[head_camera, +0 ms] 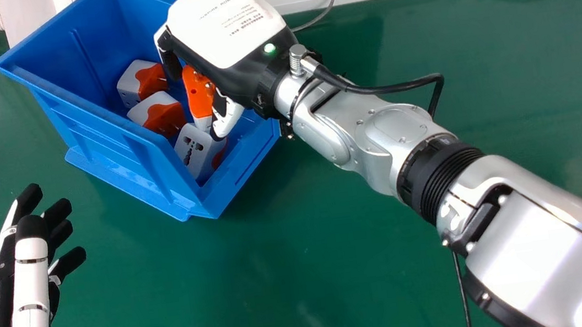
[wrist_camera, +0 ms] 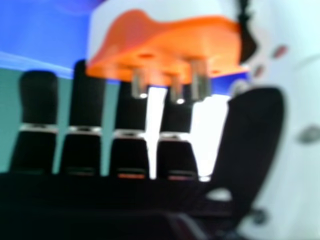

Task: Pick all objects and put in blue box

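Clock directions refer to the head view. The held adapter is white-bodied with a bright orange pin face; in the right hand view, three metal pins project from that face, and the edge between orange and white is curved. The adapter is positioned over the interior of the blue box, which is located toward ten o'clock from the centre of the view.

The right hand is placed above the box, with the silver forearm led in from four o'clock. The hand is partly closed: the adapter is pinched between the thumb and the fingers. In the right hand view, the fingers are extended side by side with narrow gaps, and the pin face is turned toward the palm.

Three further white and orange adapters are contained in the box. Relative to the held unit, the upper adapter is found between nine and ten o'clock, the middle adapter between eight and nine, and the lower adapter, with its socket holes exposed, at six.

The left hand is held over the green bench, between eight and nine o'clock, its fingers loosely spread.
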`<control>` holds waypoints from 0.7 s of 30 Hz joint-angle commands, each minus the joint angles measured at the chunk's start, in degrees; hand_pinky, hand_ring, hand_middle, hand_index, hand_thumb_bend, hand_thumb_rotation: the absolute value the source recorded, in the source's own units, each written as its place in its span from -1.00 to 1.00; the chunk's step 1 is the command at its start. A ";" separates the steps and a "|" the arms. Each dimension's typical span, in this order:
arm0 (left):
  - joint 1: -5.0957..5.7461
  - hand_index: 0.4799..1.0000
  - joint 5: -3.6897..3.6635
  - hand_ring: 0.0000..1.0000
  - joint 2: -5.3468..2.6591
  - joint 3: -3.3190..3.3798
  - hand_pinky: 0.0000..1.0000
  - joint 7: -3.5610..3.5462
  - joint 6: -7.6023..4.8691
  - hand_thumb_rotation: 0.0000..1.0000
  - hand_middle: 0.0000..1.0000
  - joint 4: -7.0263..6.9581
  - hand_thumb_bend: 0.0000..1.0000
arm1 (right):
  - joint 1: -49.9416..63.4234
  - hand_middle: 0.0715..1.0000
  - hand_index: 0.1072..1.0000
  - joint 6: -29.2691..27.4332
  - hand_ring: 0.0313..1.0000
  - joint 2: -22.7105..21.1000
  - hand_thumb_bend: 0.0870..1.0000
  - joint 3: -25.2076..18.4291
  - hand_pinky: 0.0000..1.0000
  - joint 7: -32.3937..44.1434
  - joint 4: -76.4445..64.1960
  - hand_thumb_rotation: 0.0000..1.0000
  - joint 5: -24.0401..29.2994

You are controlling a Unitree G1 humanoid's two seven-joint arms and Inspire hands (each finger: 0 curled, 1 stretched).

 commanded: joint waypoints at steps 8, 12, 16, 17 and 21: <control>0.37 0.79 0.16 0.84 -0.05 -0.23 0.72 0.11 -1.41 1.00 0.81 -1.16 -0.11 | -1.88 -0.05 -0.22 0.65 -0.14 0.25 -0.10 -1.82 -0.28 5.22 -0.38 -1.00 3.63; 0.39 0.80 0.32 0.85 -0.01 -0.34 0.73 0.12 -1.63 1.00 0.82 -1.09 -0.12 | -1.65 0.21 -0.05 0.72 0.13 -0.16 -0.15 -1.78 -0.22 6.94 -0.86 -1.00 4.25; 0.24 0.81 0.70 0.85 0.02 -0.51 0.74 0.34 -1.44 1.00 0.82 -0.99 -0.12 | -1.80 0.31 0.07 1.27 0.23 -0.48 -0.18 -0.87 -0.19 6.84 -1.31 -1.00 3.26; 0.19 0.81 0.85 0.85 0.01 -0.60 0.74 0.43 -1.37 1.00 0.82 -0.98 -0.12 | -1.81 0.41 0.20 1.26 0.34 -0.53 -0.20 -0.86 -0.18 6.92 -1.37 -1.00 3.29; 0.26 0.80 1.63 0.84 0.04 -1.14 0.73 0.93 -0.49 1.00 0.81 -2.08 -0.12 | -1.55 0.60 0.40 2.24 0.54 -0.63 -0.23 -0.12 -0.15 6.81 -1.49 -1.00 2.66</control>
